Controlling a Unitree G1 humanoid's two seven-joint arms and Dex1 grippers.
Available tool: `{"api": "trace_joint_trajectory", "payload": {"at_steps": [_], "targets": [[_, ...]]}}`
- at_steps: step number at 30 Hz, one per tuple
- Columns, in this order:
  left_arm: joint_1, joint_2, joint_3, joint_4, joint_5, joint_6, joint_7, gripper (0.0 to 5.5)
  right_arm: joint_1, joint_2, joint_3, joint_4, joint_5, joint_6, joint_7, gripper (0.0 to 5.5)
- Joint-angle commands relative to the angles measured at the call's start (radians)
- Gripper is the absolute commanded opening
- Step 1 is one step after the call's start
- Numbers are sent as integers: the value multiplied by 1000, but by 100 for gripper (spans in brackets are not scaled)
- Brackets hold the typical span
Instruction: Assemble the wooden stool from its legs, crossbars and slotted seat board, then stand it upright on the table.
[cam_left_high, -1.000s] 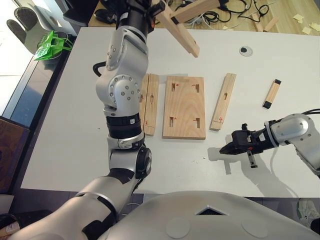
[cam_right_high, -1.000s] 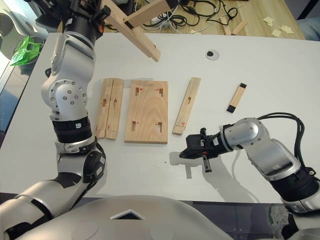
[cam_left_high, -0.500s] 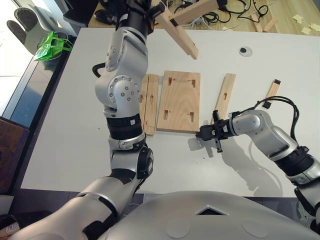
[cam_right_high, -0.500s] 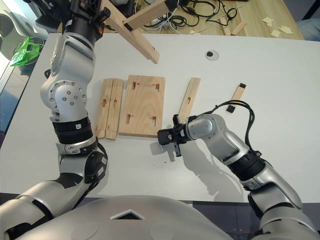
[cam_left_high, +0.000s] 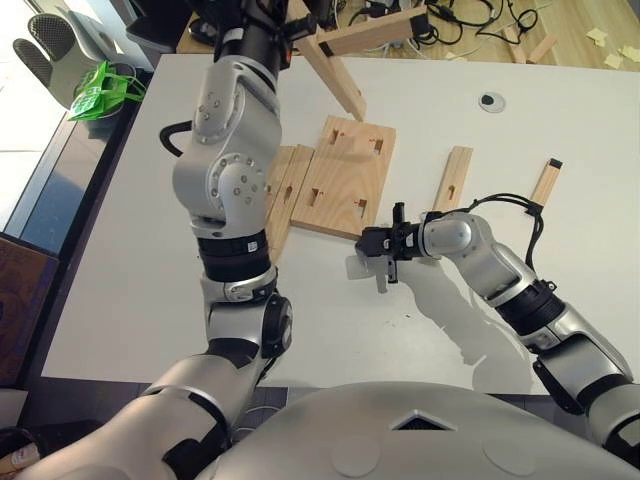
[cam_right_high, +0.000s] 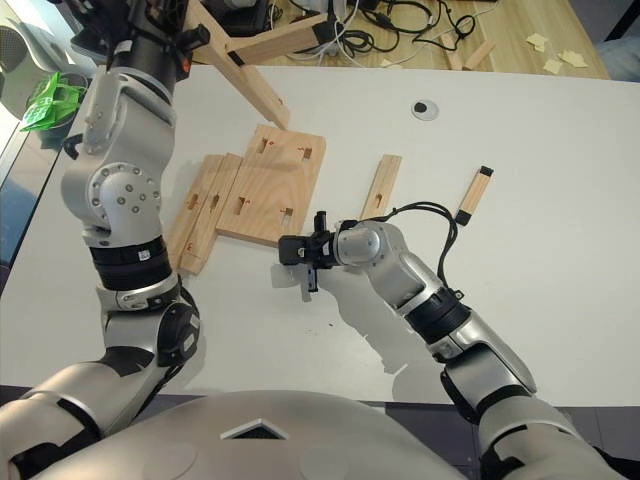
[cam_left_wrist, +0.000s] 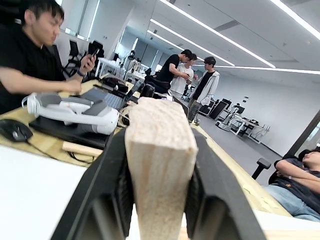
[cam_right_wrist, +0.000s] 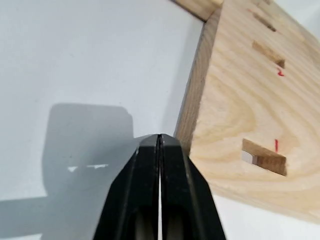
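Observation:
My left gripper (cam_left_high: 305, 25) is raised over the table's far edge, shut on the end of a joined wooden leg frame (cam_left_wrist: 160, 150). One leg of the frame (cam_left_high: 343, 85) slants down toward the seat board, and its other bar runs off to the right. The slotted seat board (cam_left_high: 345, 175) lies flat and skewed, touching two planks (cam_left_high: 283, 195) on its left. My right gripper (cam_left_high: 366, 243) is shut with nothing in it, its tips (cam_right_wrist: 159, 145) right at the board's near right edge. A slotted plank (cam_left_high: 452, 178) and a short black-ended piece (cam_left_high: 545, 182) lie to the right.
A small round disc (cam_left_high: 491, 101) sits at the far right of the white table (cam_left_high: 130, 250). A green bag (cam_left_high: 100, 90) sits in a bin beyond the left edge. Cables and wood scraps lie beyond the far edge.
My right gripper has swept left along the table to the seat board. The board has slid and turned leftward, tilting the two planks. The held leg frame has shifted slightly left.

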Motion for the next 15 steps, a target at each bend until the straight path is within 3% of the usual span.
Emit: {"api": "trace_joint_trajectory", "payload": {"at_steps": [1, 6, 15], "targets": [[37, 92, 6, -56, 27, 48, -64, 102, 109, -108, -132, -147, 101, 88, 46, 0], [157, 109, 44, -203, -19, 191, -51, 102, 275, -219, -287, -150, 102, 43, -60, 0], [258, 84, 72, -370, -86, 393, -18, 102, 364, -164, -372, -108, 133, -31, -206, 0]]}}
